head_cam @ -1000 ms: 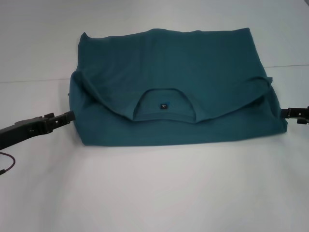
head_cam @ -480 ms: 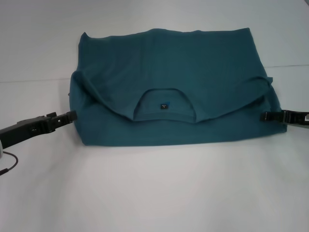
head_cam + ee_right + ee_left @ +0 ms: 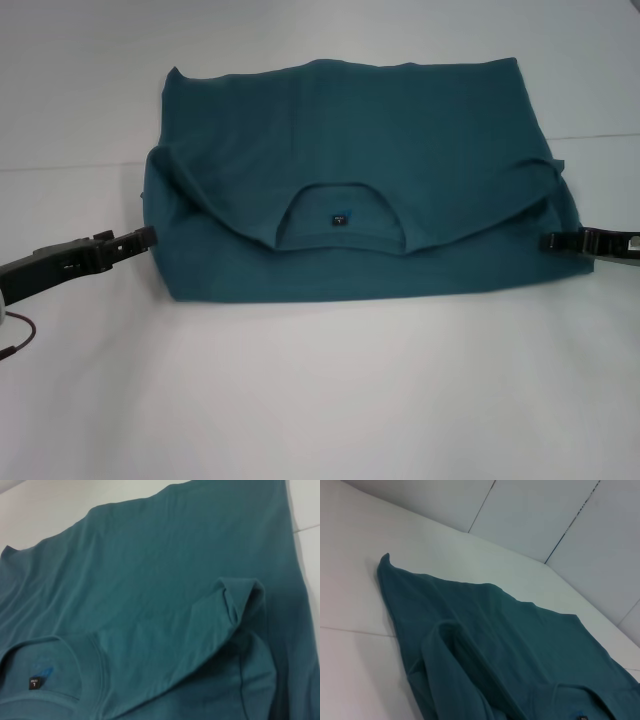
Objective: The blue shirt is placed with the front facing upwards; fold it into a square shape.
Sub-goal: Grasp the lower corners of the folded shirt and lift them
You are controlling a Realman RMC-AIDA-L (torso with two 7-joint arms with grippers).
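the blue shirt (image 3: 360, 180) lies across the centre and upper half of the head view on the white counter (image 3: 320, 400), its top part folded down so the collar and small black neck label (image 3: 341, 218) face up, with bare counter open all along the lower frame and at both sides. the left gripper (image 3: 146, 237) hovers above the shirt's left edge at mid-left and the right gripper (image 3: 548, 241) rests over the right edge at mid-right; whether either pair of fingers is wide, narrow or holding cloth cannot be told. against half a second ago the shirt and right gripper are unchanged, and the left gripper has barely shifted.
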